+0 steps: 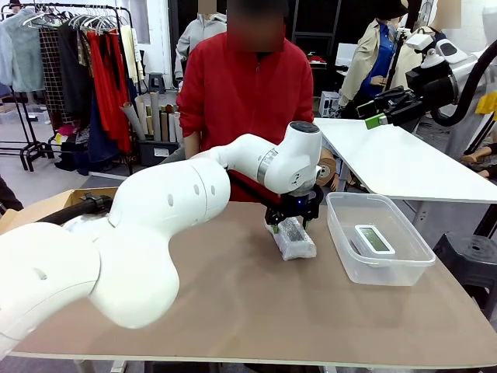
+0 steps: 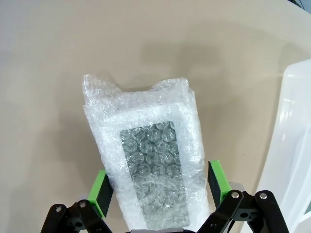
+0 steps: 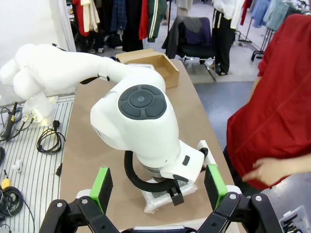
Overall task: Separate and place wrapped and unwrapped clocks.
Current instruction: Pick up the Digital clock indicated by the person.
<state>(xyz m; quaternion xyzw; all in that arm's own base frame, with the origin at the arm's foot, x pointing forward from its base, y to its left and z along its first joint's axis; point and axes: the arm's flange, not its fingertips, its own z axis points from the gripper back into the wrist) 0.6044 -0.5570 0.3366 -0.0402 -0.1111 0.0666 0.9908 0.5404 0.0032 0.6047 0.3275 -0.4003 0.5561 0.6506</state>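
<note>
the wrapped clock point(image 2: 150, 170) sits in crinkly, glossy bubble wrap. the table point(image 2: 58, 58) is matt, smooth tan. the bin point(image 1: 379, 268) is clear plastic; the bare clock point(image 1: 374, 239) smooth white plastic.

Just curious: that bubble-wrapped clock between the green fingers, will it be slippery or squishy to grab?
The bubble-wrapped clock probably gives a little first, since its wrap is puffy. The loose wrap may slide over the hard body inside. Lying flat on the table, it seems unlikely to roll.
</note>
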